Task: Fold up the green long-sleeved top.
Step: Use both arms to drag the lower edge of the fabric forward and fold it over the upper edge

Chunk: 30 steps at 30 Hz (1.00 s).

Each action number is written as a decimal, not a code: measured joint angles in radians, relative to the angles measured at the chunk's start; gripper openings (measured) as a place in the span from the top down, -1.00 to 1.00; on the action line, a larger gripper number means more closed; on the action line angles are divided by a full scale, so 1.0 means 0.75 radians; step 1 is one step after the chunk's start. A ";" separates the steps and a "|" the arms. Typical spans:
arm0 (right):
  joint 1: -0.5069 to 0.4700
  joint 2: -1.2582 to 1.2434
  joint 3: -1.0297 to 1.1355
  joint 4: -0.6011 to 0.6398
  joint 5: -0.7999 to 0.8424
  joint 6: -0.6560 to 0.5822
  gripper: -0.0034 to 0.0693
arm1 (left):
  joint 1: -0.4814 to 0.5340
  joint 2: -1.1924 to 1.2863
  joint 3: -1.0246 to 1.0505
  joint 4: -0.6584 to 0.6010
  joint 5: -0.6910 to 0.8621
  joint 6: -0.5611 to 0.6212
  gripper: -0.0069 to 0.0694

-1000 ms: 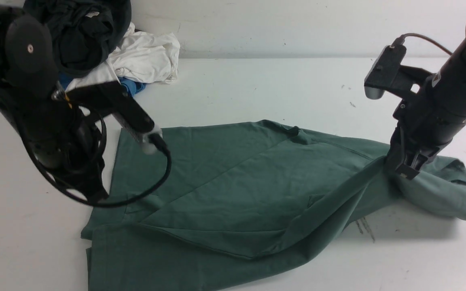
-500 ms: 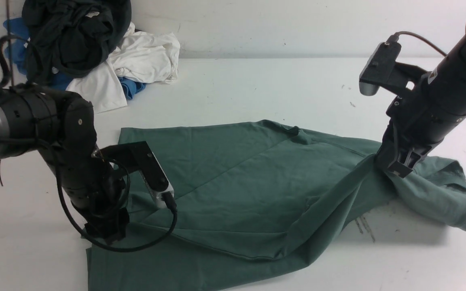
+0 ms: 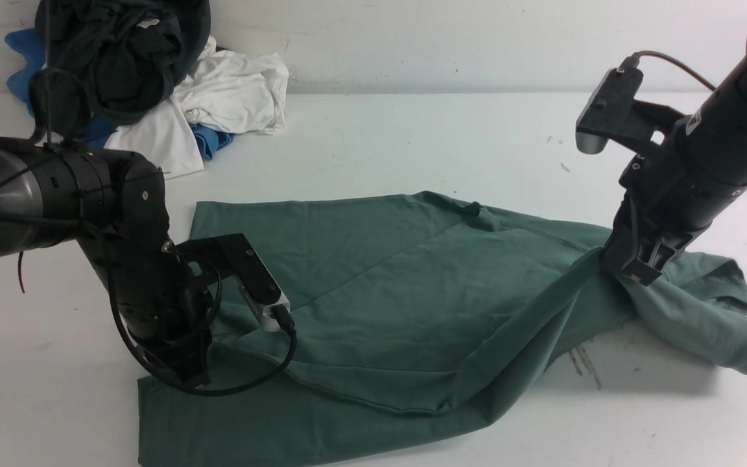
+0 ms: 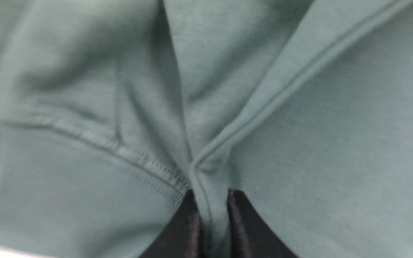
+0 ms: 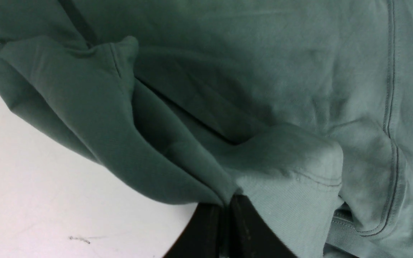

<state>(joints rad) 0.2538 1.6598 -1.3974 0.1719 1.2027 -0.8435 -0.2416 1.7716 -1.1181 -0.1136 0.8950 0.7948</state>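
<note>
My left tool (image 3: 189,375) pinches the green top (image 3: 380,292) at lower left; my right tool (image 3: 633,271) clamps it, lifted, at right.

The right gripper (image 5: 227,202), at the frame's edge, has its black jaws pressed together on a pinch of the green long-sleeved top (image 5: 228,71), just beside a ribbed band (image 5: 285,215). The cloth fills most of the frame in deep folds, a stitched seam (image 5: 389,89) running along one side. White counter (image 5: 31,172) shows in one corner.

Scuffed white table (image 3: 412,130) — plain pale wall (image 3: 477,39) behind.
</note>
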 joint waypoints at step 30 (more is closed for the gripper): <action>0.000 0.000 -0.002 0.041 0.008 0.000 0.88 | 0.000 0.028 0.001 -0.024 -0.009 -0.064 0.03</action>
<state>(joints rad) 0.2538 1.6598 -1.3988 0.2027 1.2091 -0.8435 -0.2416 1.7924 -1.1177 -0.1316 0.8880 0.7467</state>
